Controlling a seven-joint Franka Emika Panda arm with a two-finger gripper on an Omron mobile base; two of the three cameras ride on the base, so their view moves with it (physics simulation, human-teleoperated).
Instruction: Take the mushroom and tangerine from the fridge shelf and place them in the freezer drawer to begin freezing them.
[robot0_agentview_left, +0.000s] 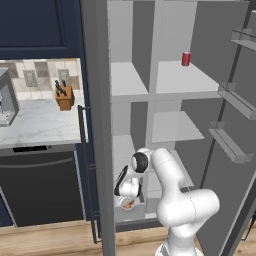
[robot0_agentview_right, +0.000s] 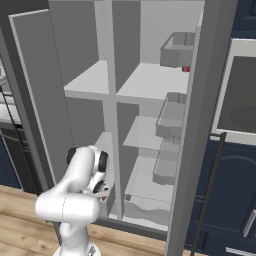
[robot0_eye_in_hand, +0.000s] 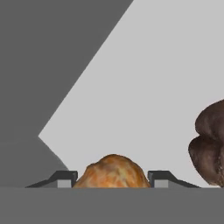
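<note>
My gripper (robot0_agentview_left: 128, 202) reaches down into the freezer drawer (robot0_agentview_left: 134, 213) at the bottom of the fridge's narrower left column. It is shut on the tangerine (robot0_eye_in_hand: 113, 171), a mottled orange ball held between the two fingertips (robot0_eye_in_hand: 65, 177). A bit of that orange shows under the hand (robot0_agentview_left: 129, 204). The mushroom (robot0_eye_in_hand: 211, 148), a dark reddish-brown lump, lies on the drawer's pale floor (robot0_eye_in_hand: 153, 87) just right of the gripper (robot0_eye_in_hand: 113, 178). From the right base view the gripper (robot0_agentview_right: 103, 196) is mostly hidden behind the wrist. The fridge shelf (robot0_agentview_left: 180, 80) spans the wider column higher up.
A red can (robot0_agentview_left: 186, 58) stands on the fridge shelf, also seen as a red can (robot0_agentview_right: 185, 69). Railed door racks (robot0_agentview_left: 235, 100) line the open door on the right. The drawer's dark side wall (robot0_eye_in_hand: 43, 65) is close on the left. A knife block (robot0_agentview_left: 64, 96) sits on the counter.
</note>
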